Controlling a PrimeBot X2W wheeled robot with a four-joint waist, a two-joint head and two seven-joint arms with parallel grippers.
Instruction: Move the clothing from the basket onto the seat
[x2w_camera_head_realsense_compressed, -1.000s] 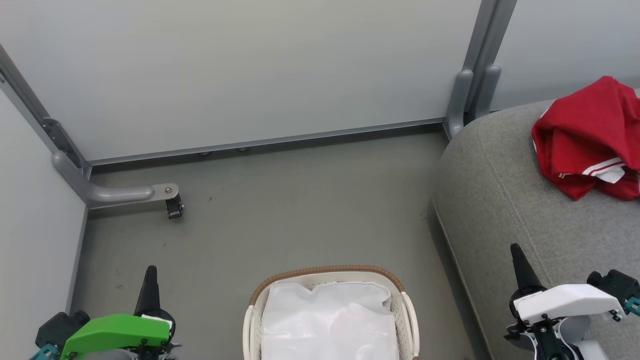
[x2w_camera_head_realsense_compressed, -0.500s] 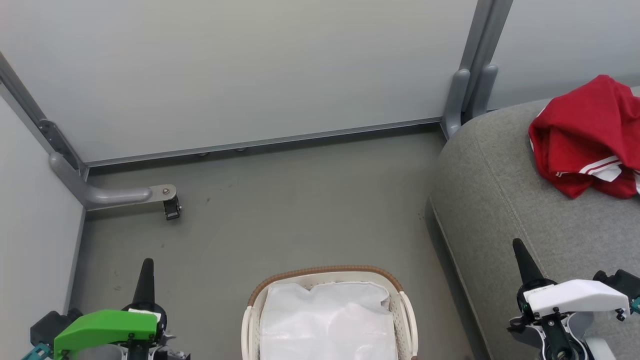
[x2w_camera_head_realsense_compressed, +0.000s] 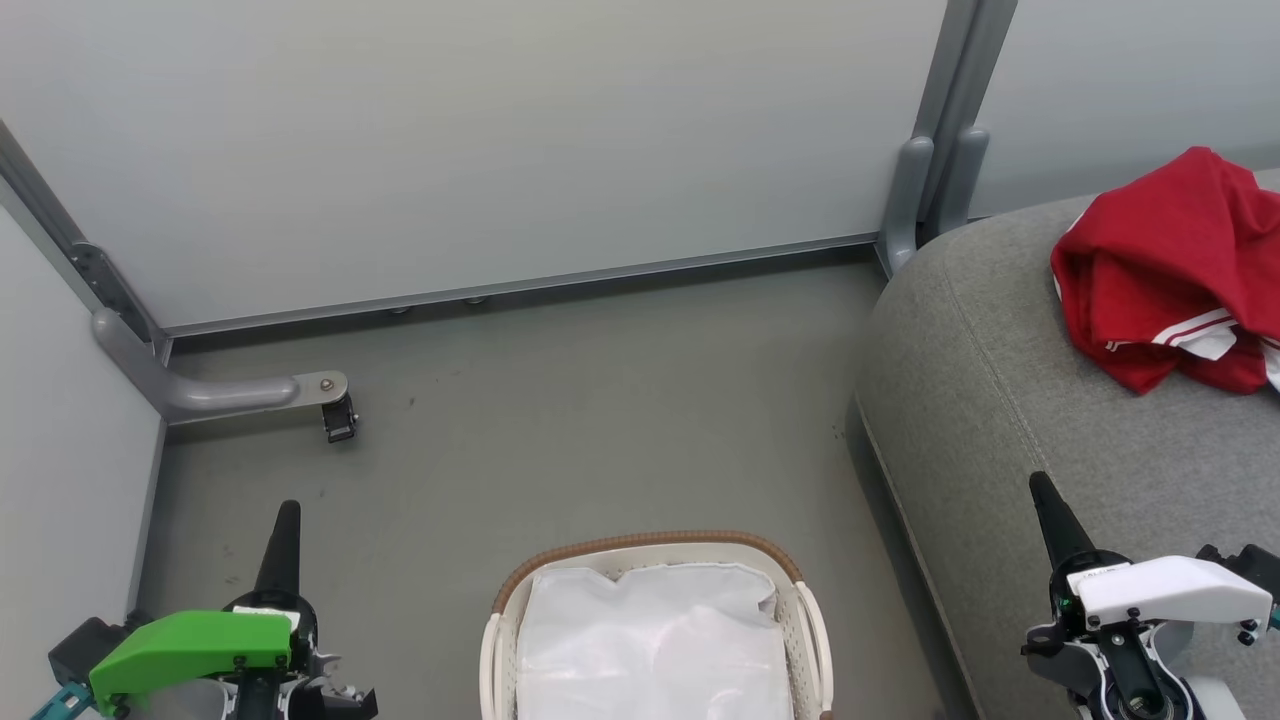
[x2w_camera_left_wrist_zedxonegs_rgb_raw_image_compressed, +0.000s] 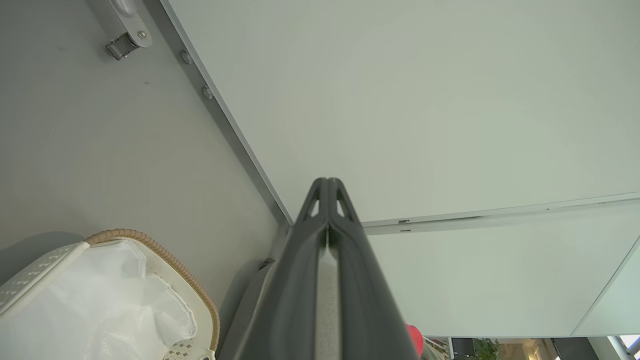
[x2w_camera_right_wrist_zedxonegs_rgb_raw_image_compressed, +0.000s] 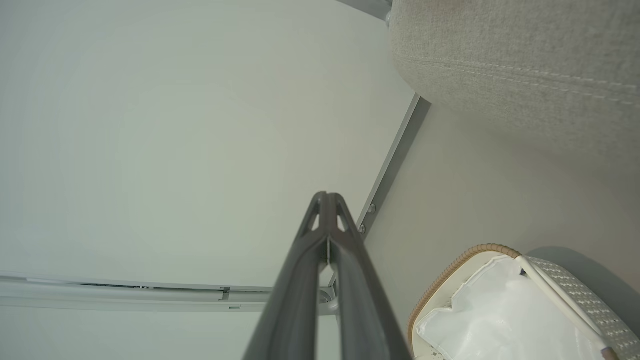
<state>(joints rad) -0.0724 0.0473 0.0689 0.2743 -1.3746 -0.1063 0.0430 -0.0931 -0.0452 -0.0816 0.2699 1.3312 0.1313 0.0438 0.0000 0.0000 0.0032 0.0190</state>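
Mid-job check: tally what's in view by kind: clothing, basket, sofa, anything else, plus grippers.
Bright red clothing heap with white stripes, on the sofa: 1
Oval white plastic basket with brown woven rim: 1
Thin white plastic sheet, in the basket: 1
Grey woven-fabric sofa: 1
Shut grippers: 2, left gripper, right gripper
Total: 6

Clothing (x2w_camera_head_realsense_compressed: 1160, 270) red, white stripes; seat (x2w_camera_head_realsense_compressed: 1000, 400) grey; basket (x2w_camera_head_realsense_compressed: 812, 630) white, brown rim.

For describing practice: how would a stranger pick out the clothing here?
Find the big grey sofa on the right. On it lies a crumpled heap of clothing. It is bright red with white stripes, unlike the plain white sheet in the basket.
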